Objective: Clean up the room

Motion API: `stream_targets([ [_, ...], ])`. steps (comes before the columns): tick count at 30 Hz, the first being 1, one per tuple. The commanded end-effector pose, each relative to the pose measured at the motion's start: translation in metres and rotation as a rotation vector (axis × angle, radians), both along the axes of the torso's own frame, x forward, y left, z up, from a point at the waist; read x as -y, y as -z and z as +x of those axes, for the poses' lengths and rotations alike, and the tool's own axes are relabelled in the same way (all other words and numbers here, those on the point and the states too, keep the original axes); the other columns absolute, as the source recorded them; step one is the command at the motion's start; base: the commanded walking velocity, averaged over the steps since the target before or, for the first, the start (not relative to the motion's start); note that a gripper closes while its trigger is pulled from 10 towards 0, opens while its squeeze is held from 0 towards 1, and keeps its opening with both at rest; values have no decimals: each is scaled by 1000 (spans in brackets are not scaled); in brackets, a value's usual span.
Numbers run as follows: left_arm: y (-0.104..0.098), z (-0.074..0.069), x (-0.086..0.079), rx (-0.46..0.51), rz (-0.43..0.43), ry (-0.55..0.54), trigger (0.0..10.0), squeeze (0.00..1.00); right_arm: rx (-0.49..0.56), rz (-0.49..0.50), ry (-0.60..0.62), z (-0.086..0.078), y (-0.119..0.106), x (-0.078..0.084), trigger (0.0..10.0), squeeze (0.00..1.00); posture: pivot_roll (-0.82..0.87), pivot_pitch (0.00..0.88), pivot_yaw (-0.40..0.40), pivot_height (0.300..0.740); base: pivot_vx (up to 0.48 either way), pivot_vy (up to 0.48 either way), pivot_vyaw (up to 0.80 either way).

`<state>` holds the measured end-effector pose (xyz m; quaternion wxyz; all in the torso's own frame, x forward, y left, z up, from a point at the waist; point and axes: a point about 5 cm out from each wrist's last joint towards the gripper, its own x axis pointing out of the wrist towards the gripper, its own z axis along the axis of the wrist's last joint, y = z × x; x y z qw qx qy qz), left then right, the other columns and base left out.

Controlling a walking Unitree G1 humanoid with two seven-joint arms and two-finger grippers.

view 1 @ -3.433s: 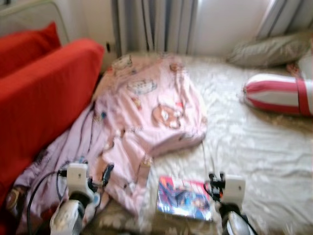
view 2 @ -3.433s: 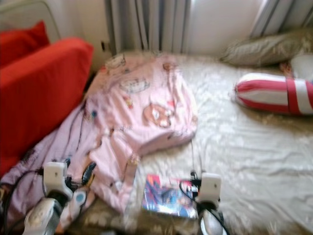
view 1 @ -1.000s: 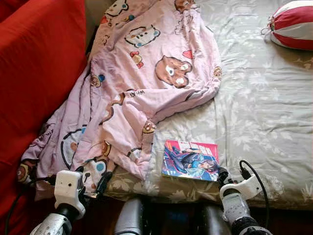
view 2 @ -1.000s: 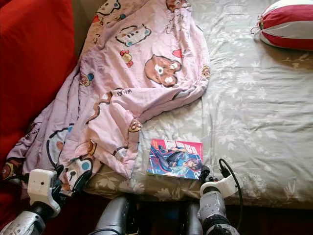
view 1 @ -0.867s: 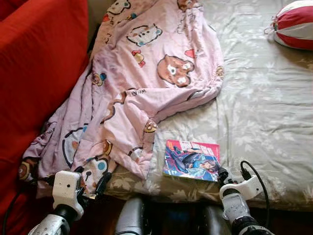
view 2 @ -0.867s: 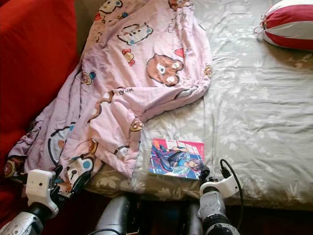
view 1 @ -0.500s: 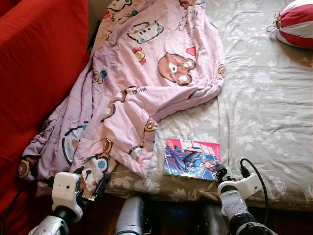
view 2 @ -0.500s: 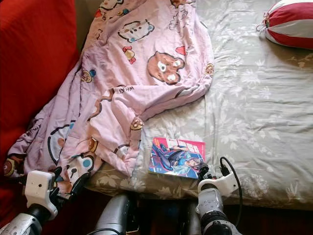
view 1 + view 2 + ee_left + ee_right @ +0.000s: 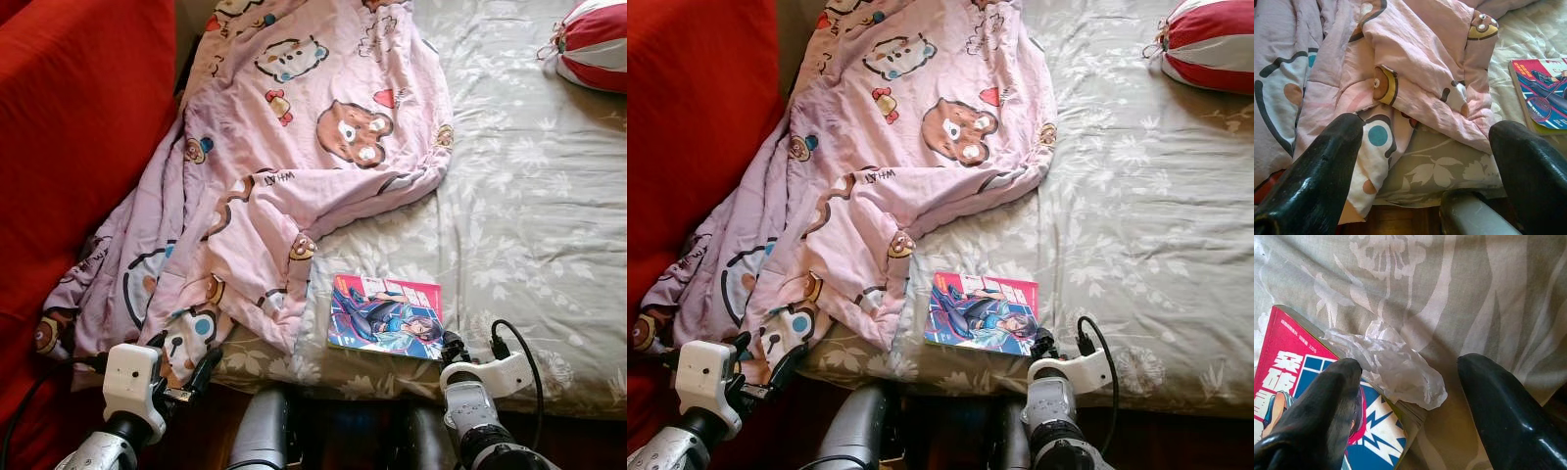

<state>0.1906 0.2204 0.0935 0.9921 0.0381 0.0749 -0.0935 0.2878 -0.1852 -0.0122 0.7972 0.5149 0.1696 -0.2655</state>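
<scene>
A pink cartoon-print blanket (image 9: 304, 147) lies crumpled across the left half of the bed and hangs over its front edge. A colourful comic book (image 9: 385, 316) lies flat near the front edge, right of the blanket. A crumpled scrap of clear plastic (image 9: 1396, 364) rests on the book's corner (image 9: 1298, 377). My right gripper (image 9: 453, 345) is open at that corner, and the plastic sits between its fingers (image 9: 1332, 396). My left gripper (image 9: 181, 357) is open just below the blanket's hanging edge (image 9: 1400, 88), holding nothing.
A red sofa (image 9: 69, 147) stands tight against the bed's left side. A red-and-white striped cushion (image 9: 593, 44) lies at the far right. The floral grey sheet (image 9: 529, 196) covers the right half of the bed. My legs (image 9: 265, 436) stand against the front edge.
The camera has tipped down and closer to the bed since the earliest frame. Both grippers have moved and are now at the bed's edge, open and empty.
</scene>
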Motion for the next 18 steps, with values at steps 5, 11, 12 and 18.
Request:
stream_targets([
  [5,4,-8,-5,-41,3,-4,10000,0,-49,37,-13,-7,9,-8,10000,0,213,306,91,650,0,0,0],
  [11,3,-9,-4,-41,-5,-3,10000,0,-56,37,-34,-6,8,-9,0,0,213,304,90,650,0,0,0],
  [12,3,-9,-4,-41,-6,-3,10000,0,-55,39,-32,-6,8,-9,0,0,213,304,90,650,0,0,0],
  [18,1,-9,-3,-32,-27,-10,10000,0,-59,31,-41,-5,8,-9,0,0,217,301,90,650,0,0,0],
])
